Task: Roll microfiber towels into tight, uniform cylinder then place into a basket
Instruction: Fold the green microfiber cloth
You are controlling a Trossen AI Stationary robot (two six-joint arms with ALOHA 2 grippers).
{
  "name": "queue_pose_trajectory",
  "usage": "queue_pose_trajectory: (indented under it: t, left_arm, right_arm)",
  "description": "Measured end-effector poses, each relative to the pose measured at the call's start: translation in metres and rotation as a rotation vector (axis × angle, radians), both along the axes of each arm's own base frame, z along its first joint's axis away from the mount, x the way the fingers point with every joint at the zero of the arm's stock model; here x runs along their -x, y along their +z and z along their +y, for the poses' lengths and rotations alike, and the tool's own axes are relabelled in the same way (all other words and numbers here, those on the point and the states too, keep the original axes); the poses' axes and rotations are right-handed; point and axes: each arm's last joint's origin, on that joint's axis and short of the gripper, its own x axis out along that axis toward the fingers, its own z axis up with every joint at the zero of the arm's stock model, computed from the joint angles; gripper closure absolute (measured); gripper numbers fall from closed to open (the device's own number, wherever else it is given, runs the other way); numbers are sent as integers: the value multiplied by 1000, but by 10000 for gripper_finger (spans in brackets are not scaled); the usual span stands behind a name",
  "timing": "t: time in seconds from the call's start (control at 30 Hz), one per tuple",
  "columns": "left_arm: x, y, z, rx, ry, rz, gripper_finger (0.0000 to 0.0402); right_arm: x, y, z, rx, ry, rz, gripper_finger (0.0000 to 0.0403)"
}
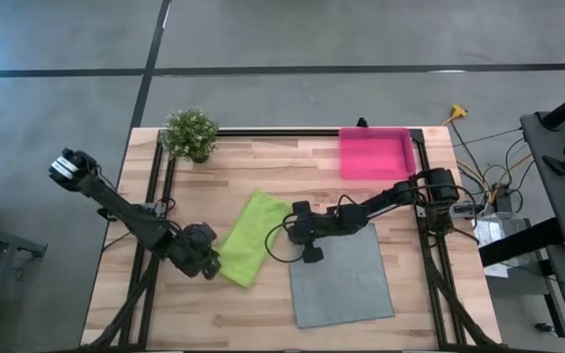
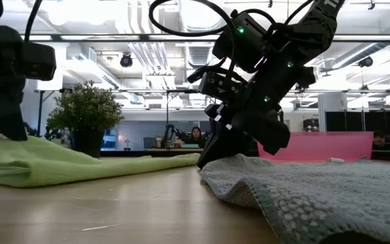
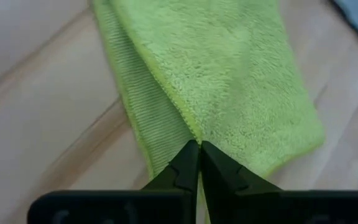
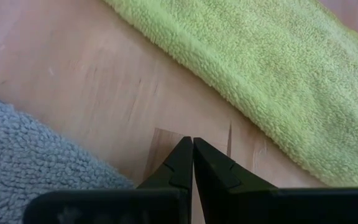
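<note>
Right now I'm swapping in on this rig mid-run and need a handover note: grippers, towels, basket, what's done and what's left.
Left gripper: fingers shut on the near edge of the green towel, which lies folded into a strip left of centre.
Right gripper: fingers shut, empty, over bare wood between the two towels, by the far-left corner of the grey towel.
Grey towel: spread flat, front right.
Basket: back right, nothing in it.
Done: the green towel is folded, no roll yet.
Left: roll both towels tight and place them in the basket.
</note>
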Motion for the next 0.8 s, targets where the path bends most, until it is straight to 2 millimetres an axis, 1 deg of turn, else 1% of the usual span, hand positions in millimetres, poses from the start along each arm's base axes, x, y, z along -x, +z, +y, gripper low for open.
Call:
queue_pose_trajectory:
  t: [0.13, 0.3, 0.37, 0.43, 0.53, 0.57, 0.73, 0.8]
  left_arm:
    - [3, -2, 2, 8, 22, 11, 401]
    - [1, 9, 1, 23, 2, -37, 401]
    - [2, 11, 2, 19, 8, -33, 401]
    - [9, 6, 6, -5, 49, 48, 401]
    - [20, -6, 12, -19, 111, 210, 401]
    - [21, -10, 12, -20, 113, 233, 401]
    - [14, -16, 6, -1, 86, 203, 402]
    - [10, -13, 4, 1, 78, 201, 402]
  right_arm:
    - [0, 0, 0, 0, 0, 1, 394]
    - [0, 0, 0, 0, 0, 0, 394]
    - [0, 0, 0, 1, 1, -2, 394]
    - [0, 0, -1, 1, 0, -5, 394]
    - [0, 0, -2, 1, -3, -6, 394]
    - [0, 0, -2, 1, -5, -6, 394]
    - [0, 0, -4, 1, -8, -7, 394]
    - [0, 0, -5, 1, -10, -7, 394]
